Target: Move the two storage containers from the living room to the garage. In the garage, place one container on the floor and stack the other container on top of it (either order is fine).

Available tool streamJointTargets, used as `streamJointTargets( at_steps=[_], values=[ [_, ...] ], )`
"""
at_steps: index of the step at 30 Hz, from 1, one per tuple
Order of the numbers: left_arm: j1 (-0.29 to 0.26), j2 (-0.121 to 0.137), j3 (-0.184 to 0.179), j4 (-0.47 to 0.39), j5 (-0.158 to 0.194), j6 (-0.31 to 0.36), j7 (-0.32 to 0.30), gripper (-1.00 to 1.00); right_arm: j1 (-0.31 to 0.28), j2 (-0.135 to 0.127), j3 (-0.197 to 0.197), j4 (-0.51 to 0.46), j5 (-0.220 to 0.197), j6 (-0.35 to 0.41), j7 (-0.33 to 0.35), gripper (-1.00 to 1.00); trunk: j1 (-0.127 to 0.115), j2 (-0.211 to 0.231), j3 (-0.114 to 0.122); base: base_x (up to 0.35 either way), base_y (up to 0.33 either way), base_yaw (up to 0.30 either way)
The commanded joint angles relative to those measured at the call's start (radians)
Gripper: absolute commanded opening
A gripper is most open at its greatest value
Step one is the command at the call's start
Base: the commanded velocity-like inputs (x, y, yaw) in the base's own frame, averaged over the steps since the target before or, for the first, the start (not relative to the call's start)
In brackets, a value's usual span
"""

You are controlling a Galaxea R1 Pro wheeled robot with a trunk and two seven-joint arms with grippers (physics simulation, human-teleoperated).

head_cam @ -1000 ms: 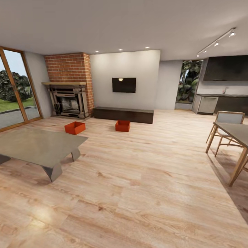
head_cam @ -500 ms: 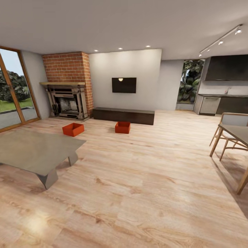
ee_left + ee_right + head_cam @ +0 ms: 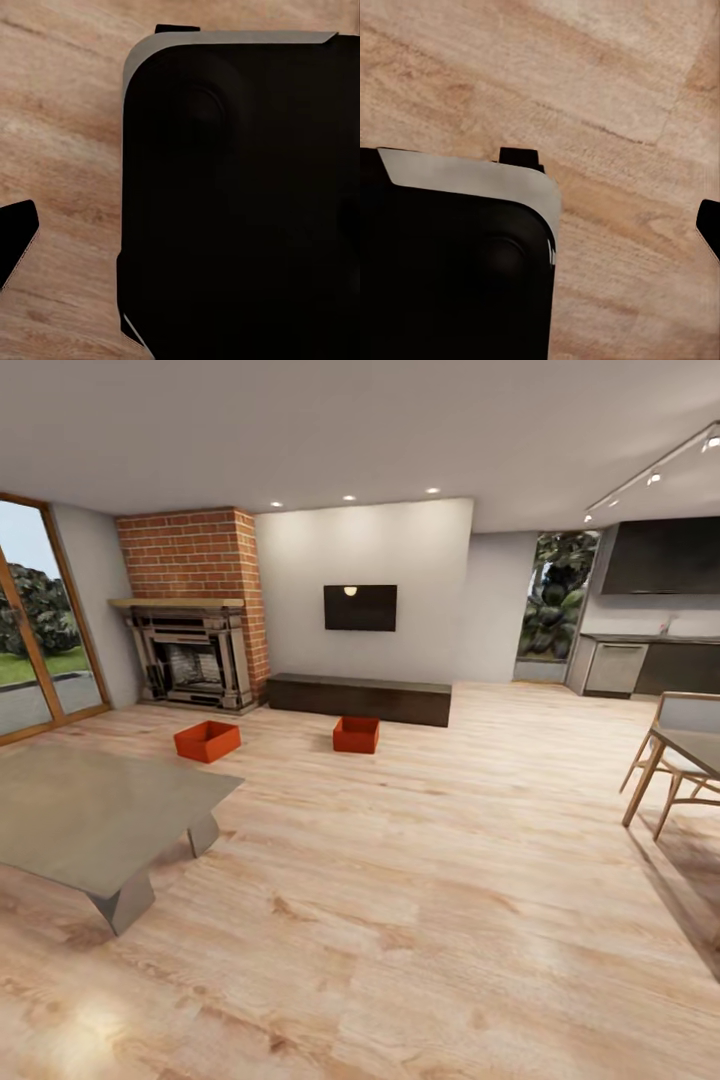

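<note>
Dining table [image 3: 690, 745] cut by frame edge

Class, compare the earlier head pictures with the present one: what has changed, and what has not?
Only the camera moved: the view has shifted toward the far wall. The two storage containers remain apart on the wood floor, before the fireplace and the low cabinet. Nothing was grasped.

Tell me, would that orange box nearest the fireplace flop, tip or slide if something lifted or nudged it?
The orange box looks like a stiff, thin-walled open bin, so it would probably keep its shape when lifted. It appears empty, so likely light for its size. It sits low and flat on the smooth wood floor, so a push would more likely slide it than tip it.
</note>
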Motion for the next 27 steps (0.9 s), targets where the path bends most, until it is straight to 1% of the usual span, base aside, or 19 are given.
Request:
streamJointTargets(
  at_steps=[1,27],
  values=[
    [0.0,0.0,0.0,0.0,0.005,-0.003,0.002,1.0,-0.001,0.001,0.008,0.002,-0.008,-0.004,-0.001,1.0,0.001,0.0,-0.001,0.323,0.0,0.0],
    [0.0,0.001,0.001,0.0,0.004,-0.008,0.0,1.0,-0.001,0.0,0.009,0.001,-0.005,-0.004,-0.001,1.0,0.001,0.0,-0.001,0.323,0.0,0.0]
  ],
)
